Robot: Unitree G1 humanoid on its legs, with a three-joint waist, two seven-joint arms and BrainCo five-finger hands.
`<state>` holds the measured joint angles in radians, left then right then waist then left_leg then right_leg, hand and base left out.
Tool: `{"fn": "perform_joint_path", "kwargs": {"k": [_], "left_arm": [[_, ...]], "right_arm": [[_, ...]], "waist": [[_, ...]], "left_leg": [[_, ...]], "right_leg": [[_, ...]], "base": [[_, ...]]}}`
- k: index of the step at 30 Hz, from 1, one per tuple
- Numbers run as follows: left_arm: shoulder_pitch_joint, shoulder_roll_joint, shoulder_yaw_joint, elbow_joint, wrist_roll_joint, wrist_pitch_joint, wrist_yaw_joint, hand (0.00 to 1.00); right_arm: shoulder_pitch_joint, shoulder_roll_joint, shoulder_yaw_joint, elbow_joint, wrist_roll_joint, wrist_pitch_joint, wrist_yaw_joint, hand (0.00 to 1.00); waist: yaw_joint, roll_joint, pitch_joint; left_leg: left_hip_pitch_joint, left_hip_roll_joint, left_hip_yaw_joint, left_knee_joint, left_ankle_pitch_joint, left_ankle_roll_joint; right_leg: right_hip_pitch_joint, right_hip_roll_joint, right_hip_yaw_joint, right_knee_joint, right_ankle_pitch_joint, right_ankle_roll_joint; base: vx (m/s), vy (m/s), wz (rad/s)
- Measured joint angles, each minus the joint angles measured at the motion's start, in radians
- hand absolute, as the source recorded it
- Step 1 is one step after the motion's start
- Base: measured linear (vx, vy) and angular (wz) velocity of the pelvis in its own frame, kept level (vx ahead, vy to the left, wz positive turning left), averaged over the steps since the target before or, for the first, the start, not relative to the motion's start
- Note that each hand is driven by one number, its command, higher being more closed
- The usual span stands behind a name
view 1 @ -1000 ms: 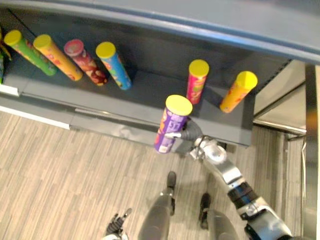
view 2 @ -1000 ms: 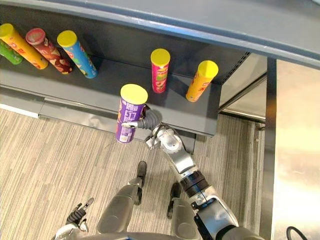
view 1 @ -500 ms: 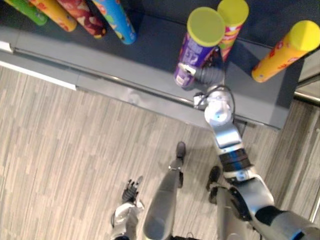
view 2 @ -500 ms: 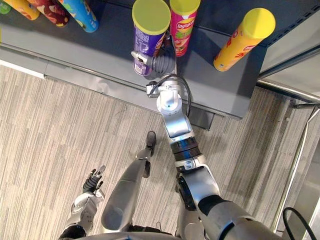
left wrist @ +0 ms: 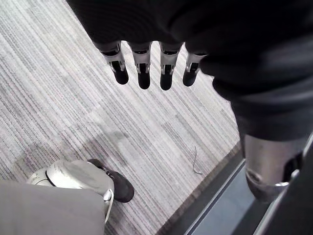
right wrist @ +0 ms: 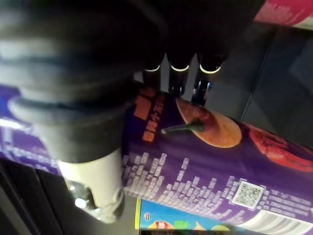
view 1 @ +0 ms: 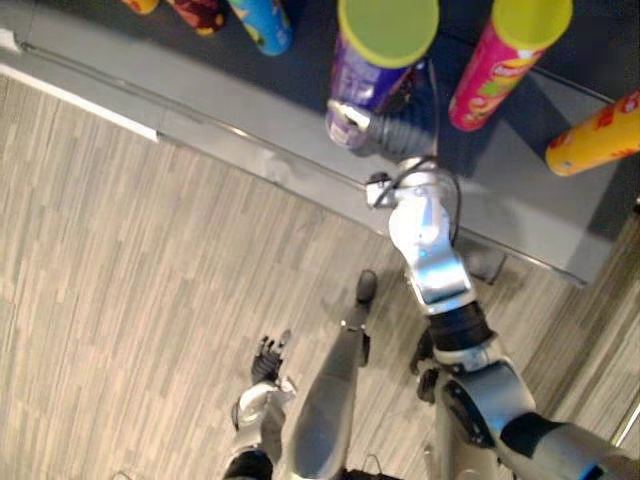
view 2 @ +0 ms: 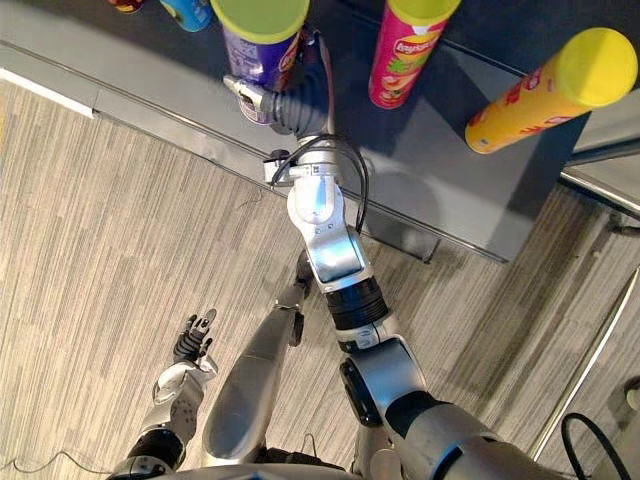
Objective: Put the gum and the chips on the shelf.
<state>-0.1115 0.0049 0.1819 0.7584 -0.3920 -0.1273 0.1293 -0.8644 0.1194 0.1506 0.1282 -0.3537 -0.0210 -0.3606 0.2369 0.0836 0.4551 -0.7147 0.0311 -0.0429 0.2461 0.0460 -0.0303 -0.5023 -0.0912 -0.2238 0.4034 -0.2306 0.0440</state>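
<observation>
Holding the purple can [view 1: 372, 70] of chips upright, the right hand [view 1: 388, 132] reaches out to the shelf [view 1: 300, 85] at 12 o'clock. In the right wrist view the fingers [right wrist: 179, 81] are curled over one side of the can and the thumb presses from the other side, so the grip wraps the lower body. I think this low grip is chosen so that the base can go down first and the tall can does not tip. The can is over the front part of the shelf, near its edge; I cannot tell if the base already touches the shelf. At 3 o'clock of it stands a pink can [view 1: 500, 60], near but apart, and further the same way an orange can [view 1: 595, 140]; a blue can [view 1: 262, 18] is at 10 o'clock. The free place between blue and pink seems to be the reason for this position. The left hand [left wrist: 143, 68] hangs at 7 o'clock over the floor [left wrist: 73, 98], its fingers straight, a little spread and holding nothing, probably kept out of the way.
</observation>
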Motion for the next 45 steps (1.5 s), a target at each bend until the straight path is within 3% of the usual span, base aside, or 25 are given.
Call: {"fn": "perform_joint_path", "kwargs": {"k": [13,26,45], "left_arm": [[-0.007,0.0,0.016,0.005,0.0,0.001,0.02,0.0],[-0.007,0.003,0.022,0.033,0.0,-0.002,0.023,0.0],[-0.002,0.008,0.02,-0.011,-0.038,-0.017,0.028,0.0]], "right_arm": [[0.0,0.0,0.022,0.0,-0.041,0.012,-0.006,1.0],[-0.01,-0.003,0.023,0.014,-0.155,0.043,-0.029,1.0],[-0.061,-0.034,0.013,0.028,-0.196,0.067,-0.06,1.0]], "waist": [[0.014,-0.015,0.007],[0.021,-0.025,0.006],[0.042,-0.025,0.006]], "left_leg": [[-0.056,0.018,0.004,0.021,-0.022,-0.008],[-0.127,0.016,-0.008,0.0,0.029,-0.017],[-0.167,0.017,-0.02,-0.035,0.064,-0.027]], "right_leg": [[-0.043,0.004,-0.02,0.048,-0.025,-0.006],[-0.138,0.003,-0.019,0.108,-0.059,-0.012],[-0.199,0.007,-0.02,0.126,-0.069,-0.025]], "base": [[0.02,-0.03,0.08],[0.0,-0.016,0.07],[0.01,-0.001,0.02]]}}
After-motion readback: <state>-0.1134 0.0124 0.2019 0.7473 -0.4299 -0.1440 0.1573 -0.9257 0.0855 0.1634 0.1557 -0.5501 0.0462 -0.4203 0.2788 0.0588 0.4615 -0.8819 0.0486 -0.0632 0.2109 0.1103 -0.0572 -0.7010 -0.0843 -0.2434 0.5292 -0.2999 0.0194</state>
